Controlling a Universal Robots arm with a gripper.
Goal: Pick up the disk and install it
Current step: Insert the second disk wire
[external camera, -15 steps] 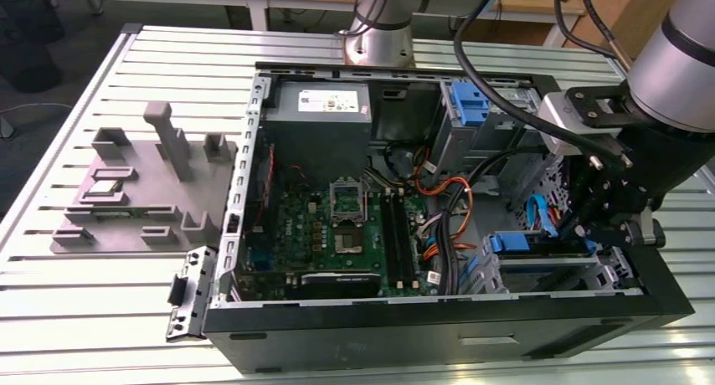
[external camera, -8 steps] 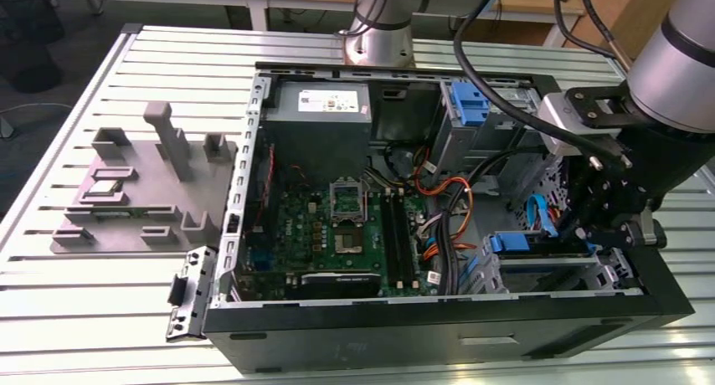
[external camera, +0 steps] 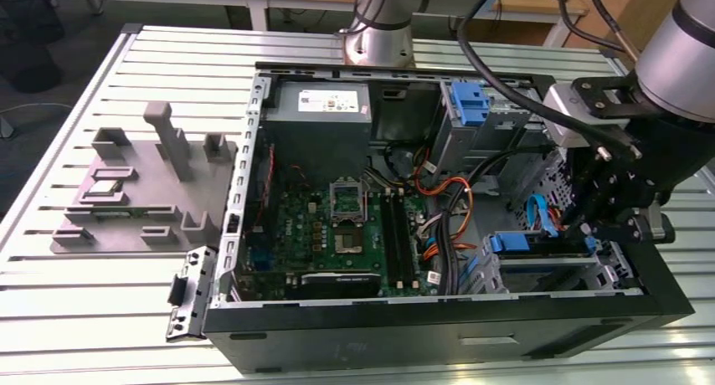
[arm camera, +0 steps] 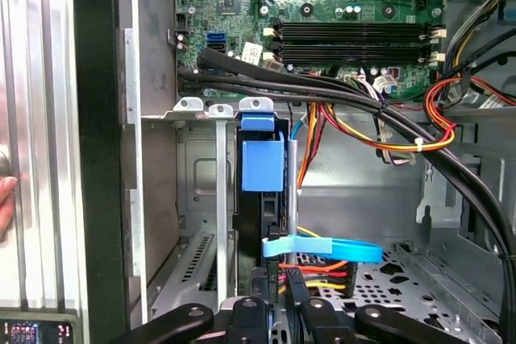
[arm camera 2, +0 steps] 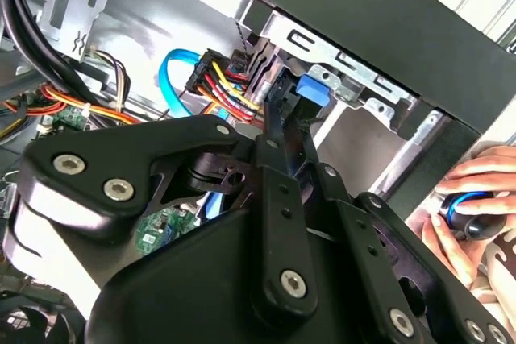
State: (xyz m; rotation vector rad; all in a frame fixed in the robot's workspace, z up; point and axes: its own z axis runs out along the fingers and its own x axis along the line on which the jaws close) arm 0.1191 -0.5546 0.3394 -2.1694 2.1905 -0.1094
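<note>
Flat silver hard disk with blue plastic rails (arm camera: 263, 168) sitting upright in grey metal bay (arm camera: 197, 159), frame centre. Black gripper (arm camera: 278, 292) pinching its edge, fingers narrow. Disk looking stiff, heavy, breakable; holding by side rails best.

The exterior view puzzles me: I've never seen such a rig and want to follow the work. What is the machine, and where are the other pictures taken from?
The exterior view looks down on a robot arm reaching into an open computer case on a slatted metal table. Both wrist views come from cameras riding on the arm, behind its black gripper. The gripper is at the drive cage, by a blue-railed part, apparently the disk, standing edge-on in a slot. A grey fixture lies beside the case.
</note>
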